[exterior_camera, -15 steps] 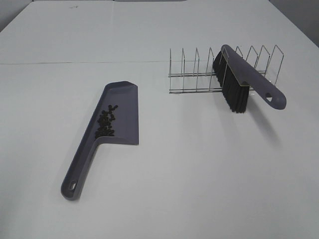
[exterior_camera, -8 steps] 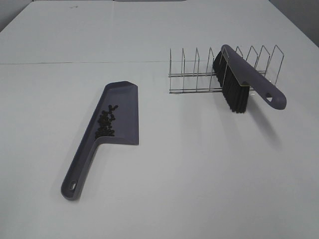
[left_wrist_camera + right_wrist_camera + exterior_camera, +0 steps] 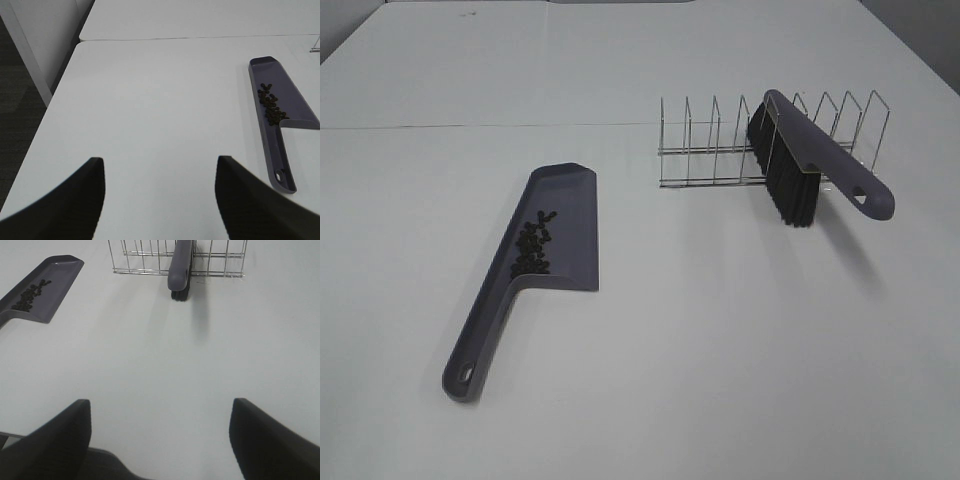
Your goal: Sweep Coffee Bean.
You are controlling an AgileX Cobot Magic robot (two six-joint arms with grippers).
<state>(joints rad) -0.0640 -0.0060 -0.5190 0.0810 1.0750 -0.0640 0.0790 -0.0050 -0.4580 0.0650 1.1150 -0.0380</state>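
Note:
The coffee beans lie heaped inside the grey-purple dustpan, which rests flat on the white table with its handle toward the front left. They also show in the left wrist view and the right wrist view. The brush, grey-purple with black bristles, leans in a wire rack. My left gripper is open and empty, well to the left of the dustpan. My right gripper is open and empty, in front of the rack. Neither gripper shows in the exterior view.
The wire rack also shows in the right wrist view with the brush handle sticking out of it. The table's left edge drops off to a dark floor. A seam crosses the table at the back.

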